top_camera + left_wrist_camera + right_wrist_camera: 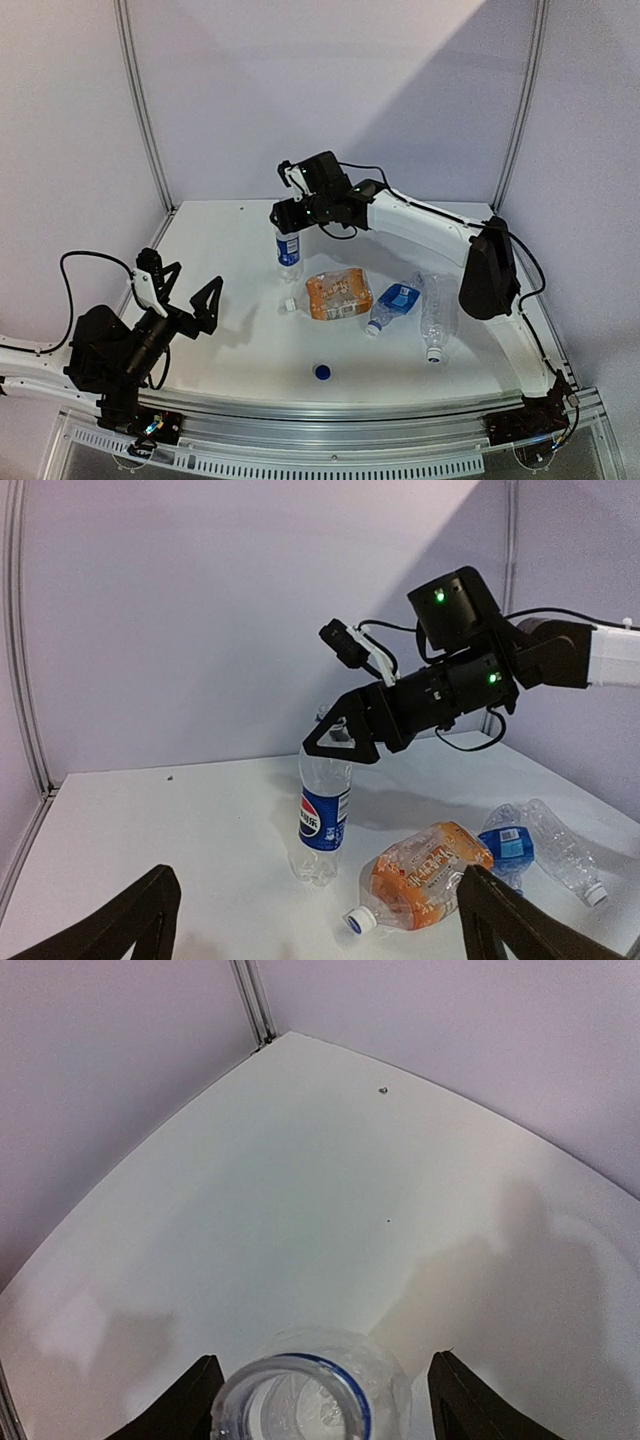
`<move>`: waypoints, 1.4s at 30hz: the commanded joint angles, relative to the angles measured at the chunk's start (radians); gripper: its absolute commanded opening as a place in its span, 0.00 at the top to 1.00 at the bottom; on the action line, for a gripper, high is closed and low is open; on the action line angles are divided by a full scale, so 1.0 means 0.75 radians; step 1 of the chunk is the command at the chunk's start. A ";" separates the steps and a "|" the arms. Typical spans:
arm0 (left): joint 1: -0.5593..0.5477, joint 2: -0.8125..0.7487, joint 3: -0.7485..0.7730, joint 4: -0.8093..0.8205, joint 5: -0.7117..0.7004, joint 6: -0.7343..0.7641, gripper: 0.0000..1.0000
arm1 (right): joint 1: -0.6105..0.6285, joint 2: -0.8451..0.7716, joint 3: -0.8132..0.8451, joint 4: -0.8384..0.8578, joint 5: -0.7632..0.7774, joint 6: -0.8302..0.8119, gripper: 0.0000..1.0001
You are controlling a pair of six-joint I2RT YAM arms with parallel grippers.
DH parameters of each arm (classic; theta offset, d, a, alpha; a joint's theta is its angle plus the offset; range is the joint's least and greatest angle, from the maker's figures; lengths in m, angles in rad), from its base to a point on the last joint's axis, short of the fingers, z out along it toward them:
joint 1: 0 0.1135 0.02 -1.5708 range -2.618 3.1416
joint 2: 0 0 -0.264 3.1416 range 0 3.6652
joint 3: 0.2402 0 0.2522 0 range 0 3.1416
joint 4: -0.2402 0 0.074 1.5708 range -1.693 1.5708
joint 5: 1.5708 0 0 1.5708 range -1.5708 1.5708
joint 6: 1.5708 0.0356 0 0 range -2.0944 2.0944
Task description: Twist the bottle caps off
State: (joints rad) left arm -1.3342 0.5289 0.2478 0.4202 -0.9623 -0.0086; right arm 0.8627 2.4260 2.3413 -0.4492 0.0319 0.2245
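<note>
Straddling the uncapped, upright clear plastic Pepsi bottle (288, 250), the right gripper (322, 1395) stands parted, gripping nothing; the left gripper (183, 272), at its nine o'clock, gapes empty.

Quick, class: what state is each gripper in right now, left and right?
Left gripper: open, holding nothing.
Right gripper: open, fingers either side of the upright Pepsi bottle, not gripping it.

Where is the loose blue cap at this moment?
In the top view, the blue cap lies centre, on the near side of the orange bottle.
</note>
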 commanded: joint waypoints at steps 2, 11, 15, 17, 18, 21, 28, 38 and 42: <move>0.008 0.008 0.032 -0.020 0.011 0.001 0.01 | -0.007 -0.159 -0.046 -0.012 -0.006 -0.013 0.19; 0.008 0.022 0.032 -0.014 0.012 0.007 0.01 | -0.007 -0.296 -0.210 0.009 -0.080 -0.002 0.01; 0.008 0.025 0.033 -0.014 0.014 0.007 0.01 | -0.006 -0.402 -0.361 0.027 -0.107 -0.027 0.01; 0.008 0.024 0.033 -0.017 0.011 0.007 0.01 | -0.005 -0.481 -0.440 0.010 -0.144 -0.054 0.01; 0.008 0.022 0.033 -0.020 0.009 0.006 0.01 | -0.005 -0.509 -0.477 -0.012 -0.164 -0.071 0.01; 0.008 0.021 0.036 -0.026 0.007 0.001 0.01 | -0.006 -0.614 -0.590 -0.104 -0.182 -0.190 0.01; 0.008 0.026 0.045 -0.053 0.032 -0.021 0.01 | -0.005 -0.688 -0.798 -0.276 0.007 -0.428 0.02; 0.008 0.086 0.066 -0.063 0.049 -0.030 0.01 | 0.073 -0.482 -0.770 -0.489 0.308 -1.048 0.01; 0.008 0.112 0.078 -0.077 0.048 -0.041 0.01 | 0.046 -0.399 -0.653 -0.507 0.330 -1.057 0.01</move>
State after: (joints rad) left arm -1.3338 0.5964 0.2771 0.3851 -0.9310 -0.0223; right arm 0.9134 2.0682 1.7638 -0.7704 0.2035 -0.4717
